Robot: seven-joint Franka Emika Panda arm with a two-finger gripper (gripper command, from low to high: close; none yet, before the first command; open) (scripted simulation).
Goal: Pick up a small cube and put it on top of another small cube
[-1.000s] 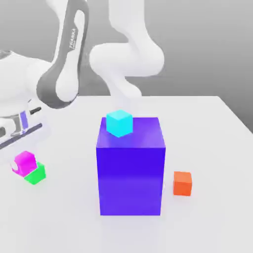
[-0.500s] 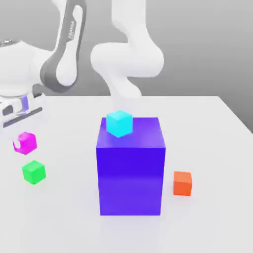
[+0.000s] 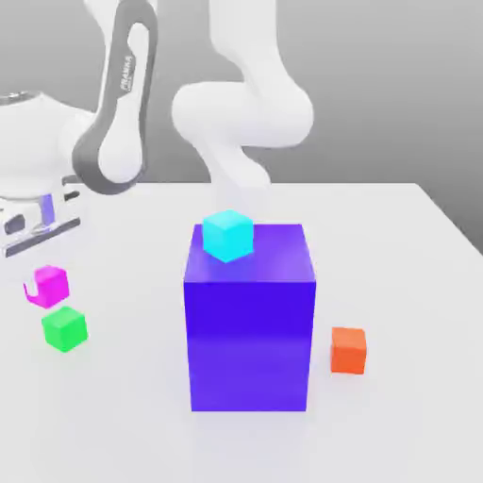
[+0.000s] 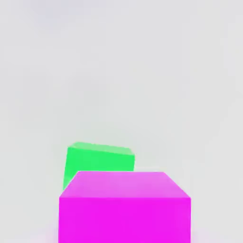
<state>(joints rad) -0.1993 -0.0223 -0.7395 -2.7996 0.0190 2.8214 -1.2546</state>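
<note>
Big blue-purple block (image 3: 248,330) stands upright mid-table, by far the tallest thing there. Cyan cube (image 3: 227,235) sits on its top face, at the corner toward the exterior view's left, slightly rotated relative to the block's edges. Orange cube (image 3: 348,350) rests on the white table (image 3: 396,283), just beside the block on the exterior view's right, not touching. Grey backdrop behind.
</note>
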